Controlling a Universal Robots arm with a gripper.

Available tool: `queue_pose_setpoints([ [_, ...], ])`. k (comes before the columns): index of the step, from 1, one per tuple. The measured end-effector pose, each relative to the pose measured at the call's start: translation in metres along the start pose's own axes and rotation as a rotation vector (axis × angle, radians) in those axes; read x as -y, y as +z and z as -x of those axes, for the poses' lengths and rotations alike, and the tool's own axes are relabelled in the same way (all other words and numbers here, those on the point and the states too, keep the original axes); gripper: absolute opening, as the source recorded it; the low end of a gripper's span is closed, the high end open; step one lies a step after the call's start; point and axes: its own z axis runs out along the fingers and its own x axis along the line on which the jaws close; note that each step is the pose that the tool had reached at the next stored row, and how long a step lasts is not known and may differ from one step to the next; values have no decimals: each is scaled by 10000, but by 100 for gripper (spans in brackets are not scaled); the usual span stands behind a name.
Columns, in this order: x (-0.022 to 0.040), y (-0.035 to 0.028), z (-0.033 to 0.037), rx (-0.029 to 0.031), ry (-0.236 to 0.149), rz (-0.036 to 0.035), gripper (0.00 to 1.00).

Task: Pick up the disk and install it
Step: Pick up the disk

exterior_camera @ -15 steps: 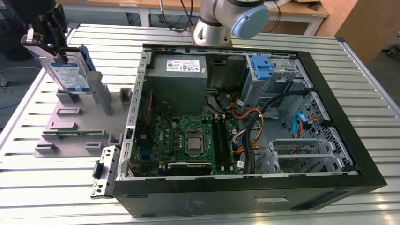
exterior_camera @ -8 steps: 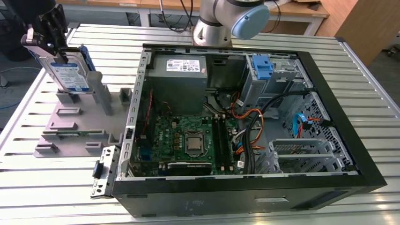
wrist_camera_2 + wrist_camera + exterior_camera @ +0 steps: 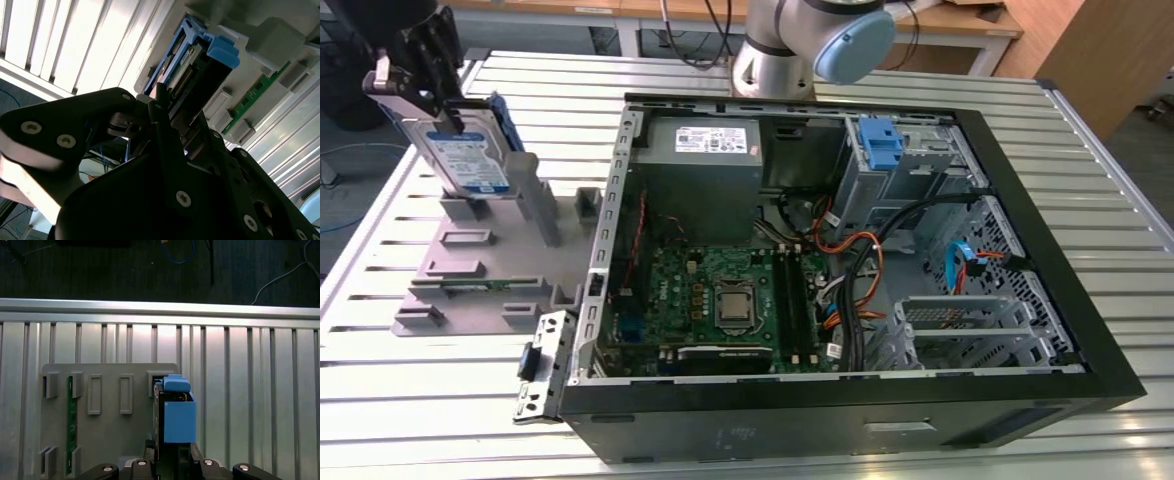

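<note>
You were working over a slatted metal table that carried everything in the scene. The open computer case took up its middle and the exterior view's right, lying on its side with the interior facing up. The arm rose from the far edge of the table, just behind the case. Well apart from that base, on the exterior view's left, a grey slotted fixture sat beside the case. Inside the case, the grey power supply lay in the far corner and the green motherboard nearer the front.

The disk stood on edge at the far end of the fixture, slightly tilted, with its label facing the exterior view. I could not tell whether its lower edge had cleared the fixture's slot. In the first wrist view the disk showed end-on in its blue carrier. Your gripper was clamped on the disk's upper end. A bare blue bracket stood in the case's far bay, and a thin green circuit board stood in another fixture slot.
</note>
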Motion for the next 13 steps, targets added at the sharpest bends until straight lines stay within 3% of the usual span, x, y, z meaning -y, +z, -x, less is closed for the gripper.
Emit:
queue_pose_setpoints([
  [13, -15, -461, 35, 1, 0, -2, 35],
])
